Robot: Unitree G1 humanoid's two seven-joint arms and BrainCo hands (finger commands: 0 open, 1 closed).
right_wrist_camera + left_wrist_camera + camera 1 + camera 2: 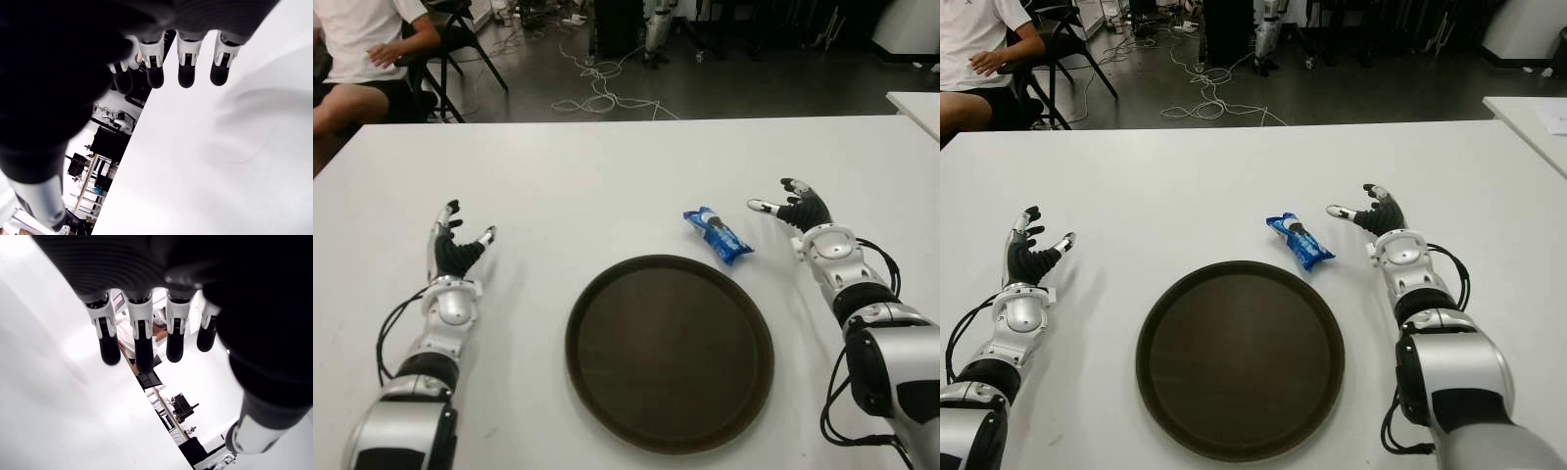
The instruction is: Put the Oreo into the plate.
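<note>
The right robot hand is over the white worktop, with its fingers spread and loose, and it holds nothing. Its thumb points toward the Oreo pack, which lies flat on the worktop just beside this hand, on the side toward the middle. The pack is small and blue, it lies at an angle, and nothing touches it. One end of it is very near the far rim of the plate, a round dark plate that stands empty in front of the robot.

I judge that the task is at its start: the pack is not yet grasped, and the step in hand is the reach. The next move asks the right robot hand to go sideways to the pack, come down over it and close thumb and fingers across its narrow side. The wrapper is probably thin and slippery, so the grip should be low and gentle. After that, only a short carry over the rim is needed.

The left robot hand is well apart, on the left side of the plate, also with spread fingers and empty. Nothing stands between the pack and the plate. Behind the worktop, a person sits on a chair, and cables lie on the floor; both are far from the work.
</note>
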